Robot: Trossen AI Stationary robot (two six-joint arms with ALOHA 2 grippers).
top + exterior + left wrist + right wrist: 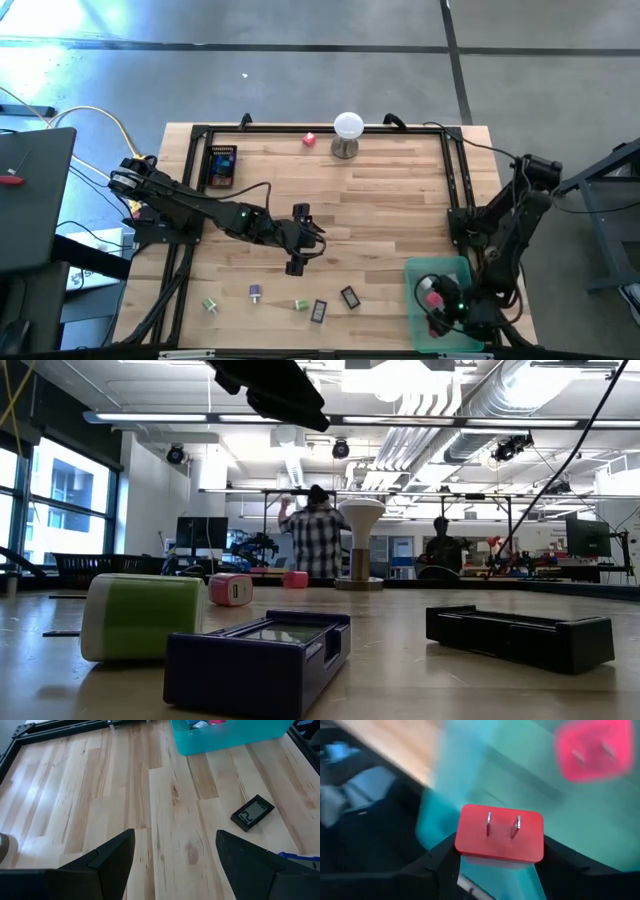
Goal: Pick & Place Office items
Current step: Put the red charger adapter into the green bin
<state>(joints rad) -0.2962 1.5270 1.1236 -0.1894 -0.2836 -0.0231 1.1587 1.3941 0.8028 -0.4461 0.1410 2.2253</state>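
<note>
1. Right now my right gripper (499,862) has its jaws clamped on a red plug block (500,839), over the teal bin (441,300).
2. My left gripper (175,865) hangs wide open above bare table (165,820), holding nothing.
3. Other office items lie along the table's near edge, including a black piece (252,812).

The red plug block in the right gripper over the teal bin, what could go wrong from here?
The right gripper grips the red two-pronged plug block only along its lower edges, so it might slip early. It hangs near the translucent teal plastic bin's wall and could land outside, or bounce off the pink plug block already inside.
</note>
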